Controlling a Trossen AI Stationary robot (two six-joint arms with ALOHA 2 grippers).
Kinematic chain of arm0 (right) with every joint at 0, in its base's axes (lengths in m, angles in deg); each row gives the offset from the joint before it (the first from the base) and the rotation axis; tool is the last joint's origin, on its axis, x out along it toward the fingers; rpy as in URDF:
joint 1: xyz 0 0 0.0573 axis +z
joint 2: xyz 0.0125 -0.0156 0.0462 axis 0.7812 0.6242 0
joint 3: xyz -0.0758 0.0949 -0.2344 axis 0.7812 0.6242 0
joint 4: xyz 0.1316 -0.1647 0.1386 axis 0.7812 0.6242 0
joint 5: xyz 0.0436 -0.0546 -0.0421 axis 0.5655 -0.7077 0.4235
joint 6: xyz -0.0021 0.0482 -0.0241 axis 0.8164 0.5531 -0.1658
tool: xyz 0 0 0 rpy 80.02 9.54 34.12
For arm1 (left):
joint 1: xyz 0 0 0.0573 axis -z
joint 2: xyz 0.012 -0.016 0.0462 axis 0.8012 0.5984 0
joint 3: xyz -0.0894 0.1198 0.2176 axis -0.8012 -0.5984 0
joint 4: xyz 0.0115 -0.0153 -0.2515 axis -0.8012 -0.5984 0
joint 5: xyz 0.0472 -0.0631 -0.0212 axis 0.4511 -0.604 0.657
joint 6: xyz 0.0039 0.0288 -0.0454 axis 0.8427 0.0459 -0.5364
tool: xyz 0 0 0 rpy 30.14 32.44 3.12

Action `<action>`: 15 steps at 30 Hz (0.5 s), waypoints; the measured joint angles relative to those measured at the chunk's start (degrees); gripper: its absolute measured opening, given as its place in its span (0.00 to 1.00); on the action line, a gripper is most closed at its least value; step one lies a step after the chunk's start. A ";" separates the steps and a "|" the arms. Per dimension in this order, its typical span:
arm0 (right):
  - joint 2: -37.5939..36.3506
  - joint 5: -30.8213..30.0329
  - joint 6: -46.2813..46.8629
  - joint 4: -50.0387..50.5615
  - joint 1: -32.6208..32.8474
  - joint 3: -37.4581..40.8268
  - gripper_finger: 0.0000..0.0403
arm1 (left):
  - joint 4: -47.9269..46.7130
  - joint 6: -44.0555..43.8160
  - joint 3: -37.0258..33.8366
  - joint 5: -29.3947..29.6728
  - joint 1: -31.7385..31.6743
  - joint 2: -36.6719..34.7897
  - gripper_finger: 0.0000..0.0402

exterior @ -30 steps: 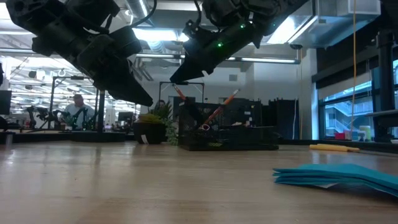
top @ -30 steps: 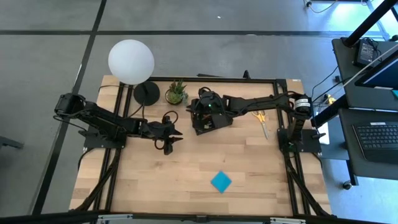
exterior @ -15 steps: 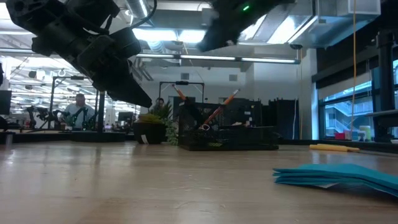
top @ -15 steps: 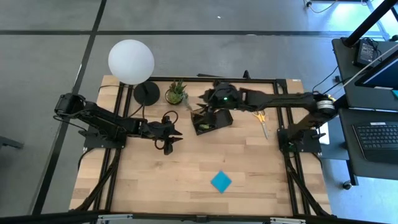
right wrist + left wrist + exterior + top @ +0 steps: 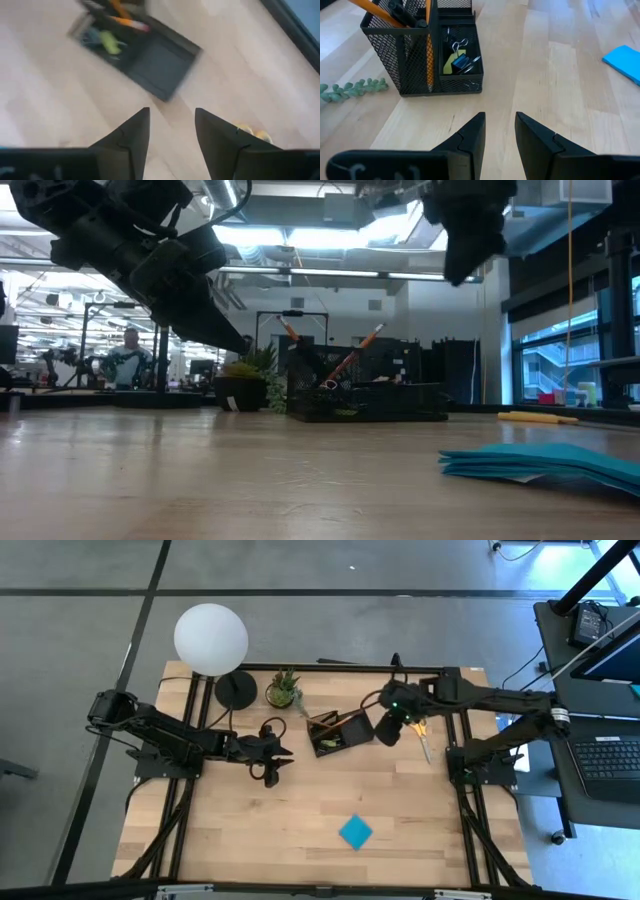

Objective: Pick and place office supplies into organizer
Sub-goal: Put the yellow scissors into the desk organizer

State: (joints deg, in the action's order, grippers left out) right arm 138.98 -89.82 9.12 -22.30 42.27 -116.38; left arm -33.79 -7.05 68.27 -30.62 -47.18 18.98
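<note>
Organizer (image 5: pixel 338 731): black mesh tray at the back of the table, just beside the right gripper on its inner side and ahead of the left gripper; orange pencils (image 5: pixel 380 9) stand tilted in its tall mesh cup, and a yellow block (image 5: pixel 450 63) lies with clips (image 5: pixel 461 61) in the low compartment.
Right gripper (image 5: pixel 387 729): up in the air between the organizer and the scissors, fingers parted, nothing between them.
Scissors (image 5: pixel 421 734): yellow-handled, flat on the wood just outside the right gripper, apart from the organizer.
Sticky-note pad (image 5: pixel 355 832): blue square, alone on the front of the table, well apart from both grippers.
Left gripper (image 5: pixel 279 760): hovering off the table, pointing at the organizer, fingers apart and empty.
Plant (image 5: pixel 284 690): behind the left gripper, near the organizer's far corner.
Lamp (image 5: pixel 212 639): white globe on a round black base, beside the plant.
</note>
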 joint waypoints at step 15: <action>0.03 -3.08 8.85 3.69 -9.39 14.78 0.39 | -0.02 -0.09 0.00 -0.06 0.00 0.00 0.24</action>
State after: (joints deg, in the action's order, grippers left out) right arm 139.01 -92.91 17.97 -18.61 32.88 -101.60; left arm -33.82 -7.14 68.27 -30.68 -47.18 18.98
